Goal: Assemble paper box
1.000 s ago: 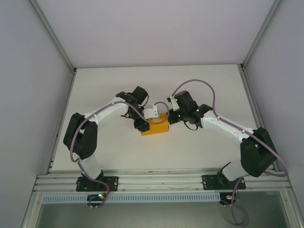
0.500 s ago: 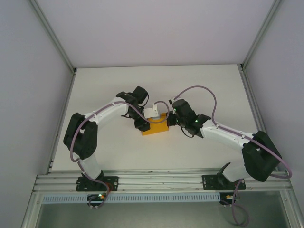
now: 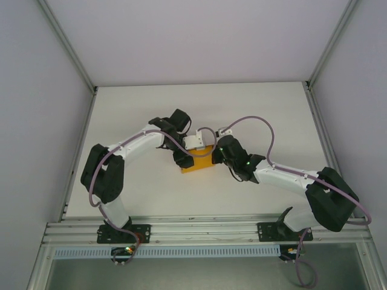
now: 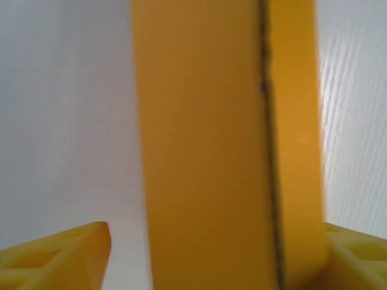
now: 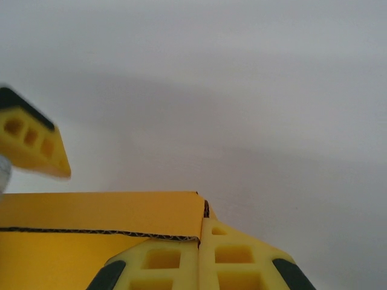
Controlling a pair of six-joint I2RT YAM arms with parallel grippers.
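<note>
The paper box [image 3: 198, 165] is a small, compact orange box held up above the white table [image 3: 254, 109] between both arms. My left gripper [image 3: 186, 158] straddles its left end. In the left wrist view the box [image 4: 205, 151] stands between the yellow fingers [image 4: 60, 260], with a gap on the left side, so the jaws are open around it. My right gripper [image 3: 214, 156] is shut, and its fingertips [image 5: 199, 232] pinch the box's thin cardboard edge at the right end.
Metal frame rails [image 3: 181, 229] run along the table's near edge, with grey walls on the other three sides. A finger [image 5: 30, 145] of the left arm shows at the upper left of the right wrist view. Bare table lies behind the box.
The left jaws have opened from their hold on the box. The right arm has turned its shut gripper at the box's right end.
</note>
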